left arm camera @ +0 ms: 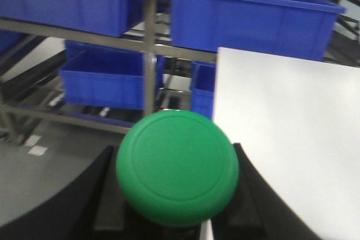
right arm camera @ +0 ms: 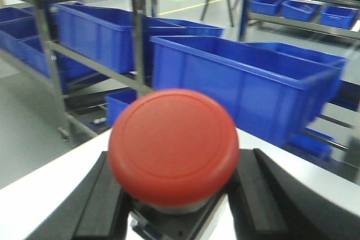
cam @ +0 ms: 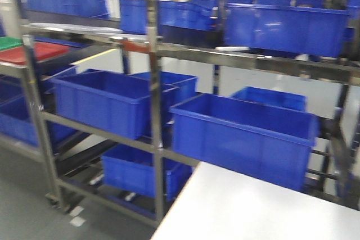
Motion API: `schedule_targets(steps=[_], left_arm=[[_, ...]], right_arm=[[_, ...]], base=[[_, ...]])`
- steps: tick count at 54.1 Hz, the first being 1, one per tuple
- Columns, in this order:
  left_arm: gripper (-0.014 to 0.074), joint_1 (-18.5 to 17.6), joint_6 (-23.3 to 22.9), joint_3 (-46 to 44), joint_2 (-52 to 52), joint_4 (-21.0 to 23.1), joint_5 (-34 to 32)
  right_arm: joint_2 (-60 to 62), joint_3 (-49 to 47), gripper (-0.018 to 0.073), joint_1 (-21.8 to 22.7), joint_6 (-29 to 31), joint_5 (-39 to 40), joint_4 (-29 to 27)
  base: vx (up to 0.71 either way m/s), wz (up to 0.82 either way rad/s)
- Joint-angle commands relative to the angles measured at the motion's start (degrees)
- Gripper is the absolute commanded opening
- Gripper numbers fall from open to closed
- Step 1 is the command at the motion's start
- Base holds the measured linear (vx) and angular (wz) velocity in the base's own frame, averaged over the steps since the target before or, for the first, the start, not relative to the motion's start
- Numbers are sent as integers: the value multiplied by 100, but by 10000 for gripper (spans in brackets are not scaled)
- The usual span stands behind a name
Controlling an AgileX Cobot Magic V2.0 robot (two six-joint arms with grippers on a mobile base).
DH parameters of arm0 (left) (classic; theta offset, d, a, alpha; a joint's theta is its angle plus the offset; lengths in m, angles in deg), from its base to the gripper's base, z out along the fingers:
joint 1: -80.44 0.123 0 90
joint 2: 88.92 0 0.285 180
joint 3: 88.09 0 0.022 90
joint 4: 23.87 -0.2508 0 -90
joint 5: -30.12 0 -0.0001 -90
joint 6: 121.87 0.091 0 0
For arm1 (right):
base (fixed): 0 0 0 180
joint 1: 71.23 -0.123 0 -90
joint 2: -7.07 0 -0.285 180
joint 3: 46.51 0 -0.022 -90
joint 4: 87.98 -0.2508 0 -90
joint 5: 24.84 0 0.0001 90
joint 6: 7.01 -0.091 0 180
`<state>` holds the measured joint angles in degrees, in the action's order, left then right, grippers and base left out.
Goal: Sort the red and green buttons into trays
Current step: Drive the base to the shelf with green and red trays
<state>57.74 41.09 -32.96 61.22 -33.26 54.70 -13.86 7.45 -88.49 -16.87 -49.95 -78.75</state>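
Front cam doesn't catch either arm at all. It's just the steel rack (cam: 152,82) loaded with blue crates (cam: 242,133), the white table (cam: 253,212) down at 5 o'clock, and the red tray (cam: 31,53) with the green tray (cam: 7,42) just beside it, out at 9 o'clock on a shelf. The buttons only turn up on the wrist cams. Left wrist: left gripper (left arm camera: 177,200) is clamped on the green button (left arm camera: 177,167), cap facing the lens, table off at 3 o'clock. Right wrist: right gripper (right arm camera: 177,206) is gripping the red button (right arm camera: 173,144) over the table, and both trays sit tiny and blurry at 11 o'clock.
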Motion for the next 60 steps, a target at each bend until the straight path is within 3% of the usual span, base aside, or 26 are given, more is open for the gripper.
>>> schedule_targets(steps=[1, 60], left_arm=[[0, -15, -7, -161, -29, -41, -462], [0, -15, -7, -161, -29, -41, -462]], right_arm=[[-52, -201, -10, 7, 37, 537, 65], [-52, -201, -10, 7, 37, 547, 65]], base=[[-11, 64], [-10, 53]])
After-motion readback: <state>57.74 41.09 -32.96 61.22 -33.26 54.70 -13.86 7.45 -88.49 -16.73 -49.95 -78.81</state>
